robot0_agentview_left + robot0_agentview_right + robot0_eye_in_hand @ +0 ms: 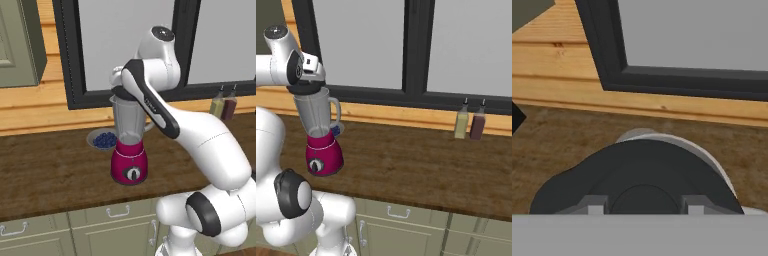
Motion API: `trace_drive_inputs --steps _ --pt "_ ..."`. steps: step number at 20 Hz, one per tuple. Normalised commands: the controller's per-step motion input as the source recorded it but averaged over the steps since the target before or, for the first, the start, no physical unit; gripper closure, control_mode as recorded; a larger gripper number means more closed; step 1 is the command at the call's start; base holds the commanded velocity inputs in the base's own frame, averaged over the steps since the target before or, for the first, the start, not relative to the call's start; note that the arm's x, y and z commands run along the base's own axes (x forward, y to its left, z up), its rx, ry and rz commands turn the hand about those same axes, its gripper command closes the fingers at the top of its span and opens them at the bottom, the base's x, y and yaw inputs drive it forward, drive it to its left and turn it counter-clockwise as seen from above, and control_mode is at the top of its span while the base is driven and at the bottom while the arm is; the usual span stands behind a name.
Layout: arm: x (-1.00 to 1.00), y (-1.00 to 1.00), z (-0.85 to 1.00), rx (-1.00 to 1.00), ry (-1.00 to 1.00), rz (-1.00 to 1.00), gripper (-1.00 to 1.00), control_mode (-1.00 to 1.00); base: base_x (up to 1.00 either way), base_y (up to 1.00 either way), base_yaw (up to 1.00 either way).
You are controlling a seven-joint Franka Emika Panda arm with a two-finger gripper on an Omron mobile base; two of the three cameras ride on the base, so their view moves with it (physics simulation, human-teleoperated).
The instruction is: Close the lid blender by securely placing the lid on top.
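Hand view, lower middle of the frame: the lid (644, 175), a flat black disc with a raised round centre, sits just in front of the gripper (646, 206), whose two grey fingertips (596, 204) stand partly open on either side of that raised centre, apparently holding it there. Judging by its look, the lid is light, stiff and smooth, so it could slip or tip; the raised centre seems the best place to hold it. A pale rim of the jar peeks out behind the disc. In the left base view, left of centre, the blender (129, 145) stands on the wooden counter (50, 165): a tall, clear, grey-tinted jar with a side handle on a magenta base with a round knob. The lid lies on or just above the jar's mouth; which cannot be told.
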Motion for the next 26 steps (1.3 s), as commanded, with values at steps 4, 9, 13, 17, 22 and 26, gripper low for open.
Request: trace_drive_inputs --steps 4,9,13,17,22,26 --pt "0.0 0.0 -0.1 -0.02 0.0 0.0 1.0 -1.0 0.0 0.0 0.0" --pt "0.0 -0.01 -0.02 0.0 0.0 0.0 1.0 -1.0 0.0 0.0 0.0" --pt "0.0 -0.05 0.0 0.0 0.0 0.0 1.0 -1.0 0.0 0.0 0.0" --pt "0.0 -0.08 0.0 0.0 0.0 0.0 1.0 -1.0 0.0 0.0 0.0" --pt "0.0 -0.12 0.0 0.0 0.0 0.0 1.0 -1.0 0.0 0.0 0.0" --pt "0.0 -0.09 0.0 0.0 0.0 0.0 1.0 -1.0 0.0 0.0 0.0"
